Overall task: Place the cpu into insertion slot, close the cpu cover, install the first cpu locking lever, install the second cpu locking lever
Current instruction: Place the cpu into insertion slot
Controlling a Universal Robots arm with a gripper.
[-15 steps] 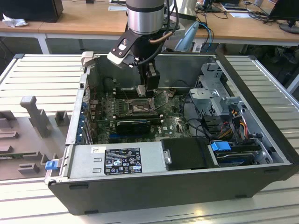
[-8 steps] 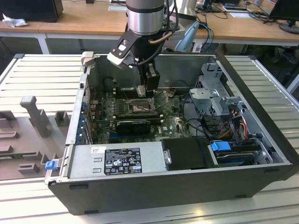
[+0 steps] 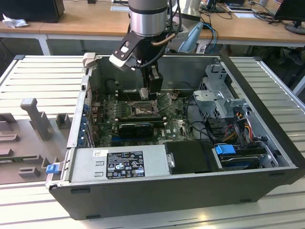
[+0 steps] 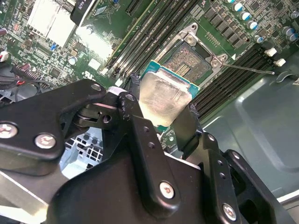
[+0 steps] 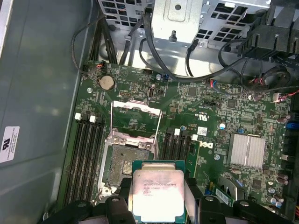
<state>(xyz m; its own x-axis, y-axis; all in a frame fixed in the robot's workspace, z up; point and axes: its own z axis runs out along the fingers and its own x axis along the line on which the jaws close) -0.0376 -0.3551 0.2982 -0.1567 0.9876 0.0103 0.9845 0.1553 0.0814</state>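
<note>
The cpu [image 4: 164, 95] is clamped between the gripper's [image 4: 163, 106] black fingers [image 4: 135, 121]. It hangs just above the open insertion slot [image 5: 122, 165] on the green motherboard [image 5: 210, 107]. The cpu cover [image 5: 132, 139] stands swung up beside the slot, inside the computer case [image 3: 269, 138].

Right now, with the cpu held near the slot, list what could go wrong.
1. The gripper pinches the cpu by its edges alone; a slip could drop it onto the contacts of the slot.
2. The cpu is not yet square over the slot; lowered so, it might seat crooked.
3. The open cover and a lever stand close; the gripper may snag them.
</note>
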